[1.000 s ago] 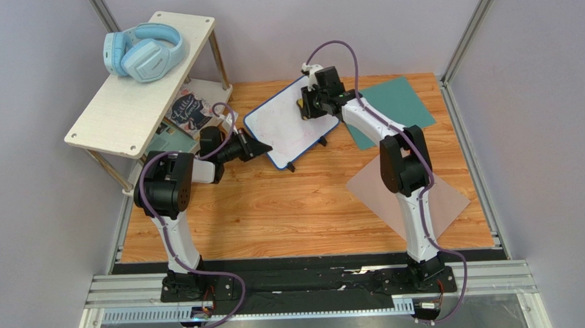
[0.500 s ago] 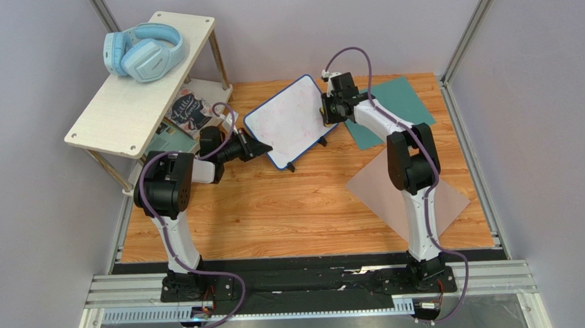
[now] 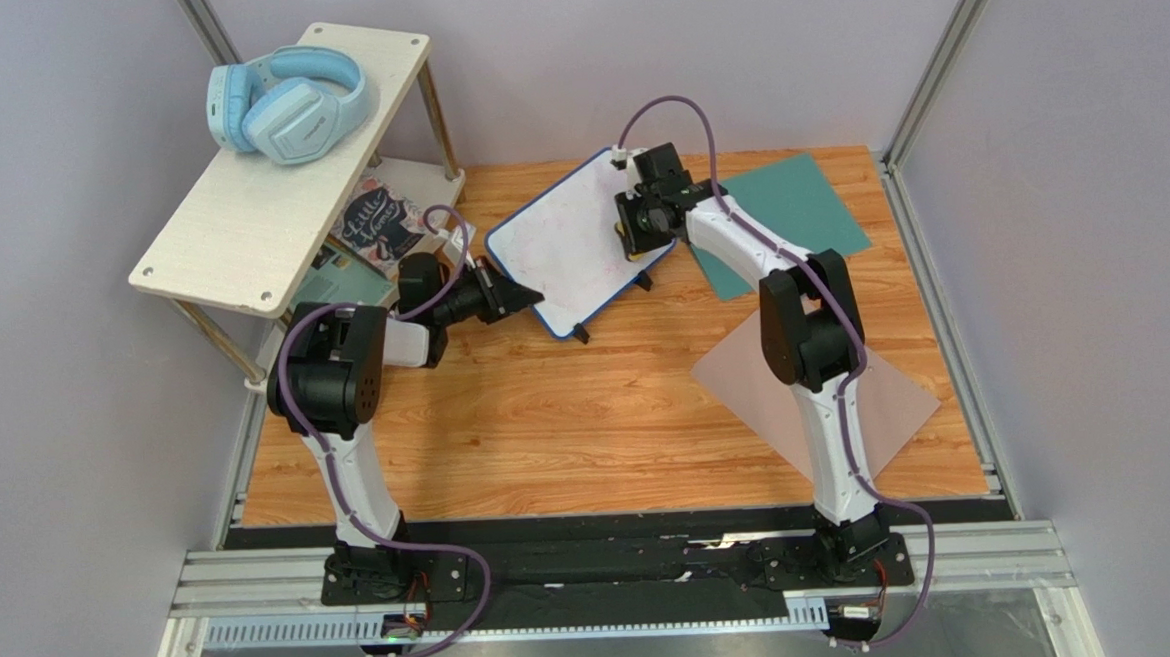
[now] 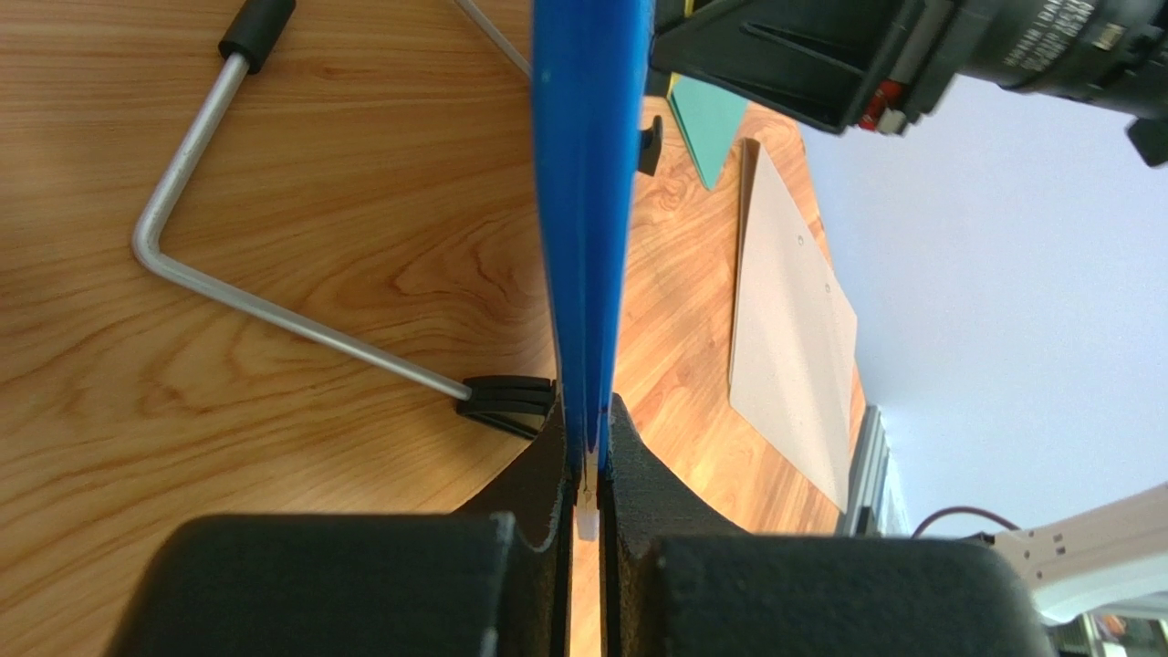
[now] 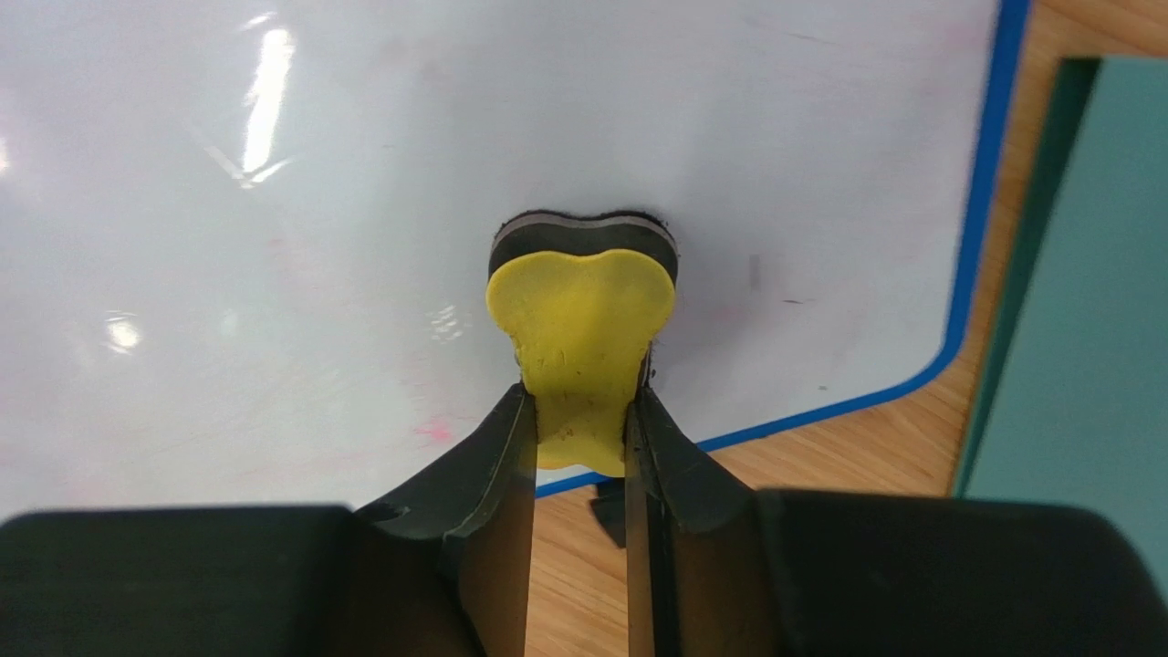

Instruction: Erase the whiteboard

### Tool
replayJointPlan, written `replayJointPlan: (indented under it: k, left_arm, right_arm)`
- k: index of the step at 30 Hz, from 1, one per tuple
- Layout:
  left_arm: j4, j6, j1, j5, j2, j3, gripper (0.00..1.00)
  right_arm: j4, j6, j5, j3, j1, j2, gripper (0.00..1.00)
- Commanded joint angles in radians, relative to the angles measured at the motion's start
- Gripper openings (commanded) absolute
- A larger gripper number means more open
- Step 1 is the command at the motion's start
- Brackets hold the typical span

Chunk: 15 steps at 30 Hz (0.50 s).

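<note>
The whiteboard [image 3: 572,247], glossy white with a dark-blue frame, stands tilted on the wooden table. Its face fills the right wrist view [image 5: 411,205], with faint pink smudges. My left gripper [image 3: 522,294] is shut on the board's near-left edge, seen edge-on as a blue strip [image 4: 590,205] between the jaws. My right gripper [image 3: 634,224] is shut on a yellow eraser [image 5: 583,329], whose dark felt side presses on the board's face near its right edge.
A teal sheet [image 3: 780,206] lies behind the right arm and a grey-brown sheet [image 3: 850,390] right of centre. A white shelf [image 3: 268,180] with blue headphones [image 3: 286,104] stands at the back left. A metal stand leg [image 4: 247,294] runs under the board.
My right gripper with the eraser swept right to the board's right edge, then came back left onto its face. The left gripper and the board stayed put.
</note>
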Motion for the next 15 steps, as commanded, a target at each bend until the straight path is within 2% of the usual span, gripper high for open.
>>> replayJointPlan:
  k: [1, 8, 15]
  left_arm:
    - [-0.008, 0.048, -0.015, 0.033, 0.011, -0.002, 0.0]
    - [-0.008, 0.048, -0.015, 0.032, 0.011, -0.002, 0.0]
    - [-0.008, 0.047, -0.015, 0.033, 0.014, 0.0, 0.0]
  right_arm:
    - [-0.02, 0.016, -0.142, 0.085, 0.107, 0.1, 0.0]
    - [0.023, 0.12, -0.1, 0.045, -0.014, 0.095, 0.0]
    - [0.047, 0.132, -0.028, 0.036, -0.102, 0.071, 0.0]
